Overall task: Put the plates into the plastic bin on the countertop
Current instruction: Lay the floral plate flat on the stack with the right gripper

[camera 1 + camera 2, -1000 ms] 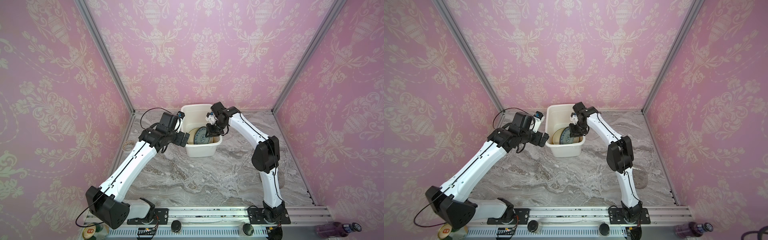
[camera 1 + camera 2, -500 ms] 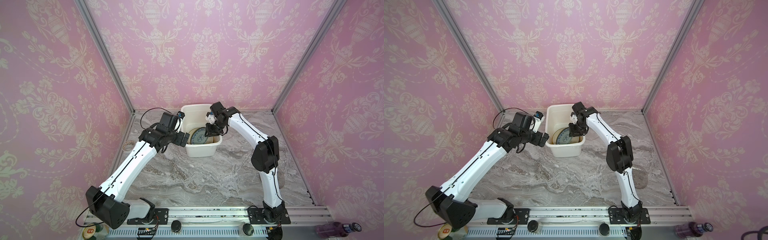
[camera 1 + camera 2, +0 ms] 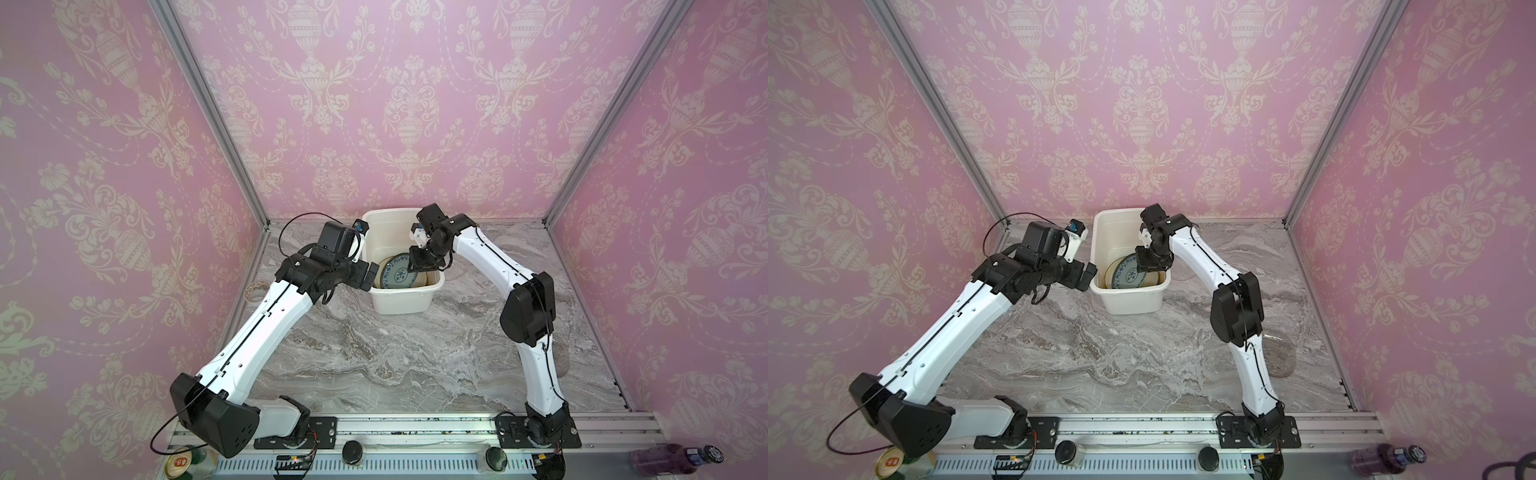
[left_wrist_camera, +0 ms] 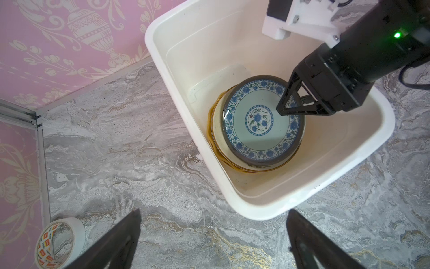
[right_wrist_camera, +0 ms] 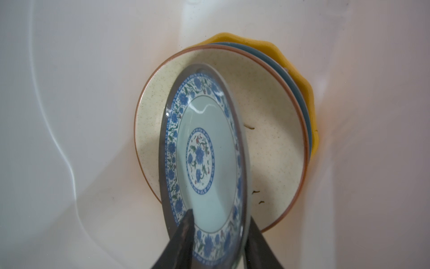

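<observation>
You face a booth walled on three sides with pink wallpaper [image 3: 407, 83] printed with cream urns and garlands, joined by slanting aluminium corner posts [image 3: 208, 112]. Soft, even light falls on the grey marble-patterned countertop [image 3: 395, 365]. A grooved aluminium rail [image 3: 415, 426] runs along its near edge.

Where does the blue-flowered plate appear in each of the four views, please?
Top view: blue-flowered plate in the white bin, mid-picture.
Top view: same spot, in the bin.
Left wrist: atop the stacked plates.
Right wrist: tilted, rim inside the right gripper.
Shared landmark: the white bin.
</observation>
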You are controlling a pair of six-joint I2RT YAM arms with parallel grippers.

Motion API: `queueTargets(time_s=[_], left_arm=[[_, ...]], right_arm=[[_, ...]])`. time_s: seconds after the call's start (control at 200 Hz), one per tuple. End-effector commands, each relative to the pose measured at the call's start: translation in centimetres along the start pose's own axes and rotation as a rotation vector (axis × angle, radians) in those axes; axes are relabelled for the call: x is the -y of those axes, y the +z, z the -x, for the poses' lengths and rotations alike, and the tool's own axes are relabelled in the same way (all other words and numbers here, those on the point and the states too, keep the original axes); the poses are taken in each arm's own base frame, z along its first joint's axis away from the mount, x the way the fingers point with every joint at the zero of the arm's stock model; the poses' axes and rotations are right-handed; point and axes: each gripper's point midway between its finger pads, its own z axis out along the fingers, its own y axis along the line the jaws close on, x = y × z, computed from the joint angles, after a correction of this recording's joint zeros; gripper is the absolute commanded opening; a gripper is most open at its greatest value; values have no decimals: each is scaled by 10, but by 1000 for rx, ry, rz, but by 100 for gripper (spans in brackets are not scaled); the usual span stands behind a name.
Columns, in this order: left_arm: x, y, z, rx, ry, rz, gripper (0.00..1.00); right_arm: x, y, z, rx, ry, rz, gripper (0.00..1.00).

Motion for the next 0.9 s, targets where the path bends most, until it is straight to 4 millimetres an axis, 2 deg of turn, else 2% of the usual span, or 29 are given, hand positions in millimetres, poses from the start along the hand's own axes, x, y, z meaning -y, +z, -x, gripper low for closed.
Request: queueTargets(time_s=[0.0,0.37,0.896], left_arm=[[-1,-1,5,-2,0,13,99],[-1,-4,9,10,-4,14,99],[-4,-5,6,4,14,27,99]], right_arm=[[27,46,-20,-106,13,-98,35],[30,47,-16,-73,-40,-228,35],[35,58,-16,-82,-61,-287,39]])
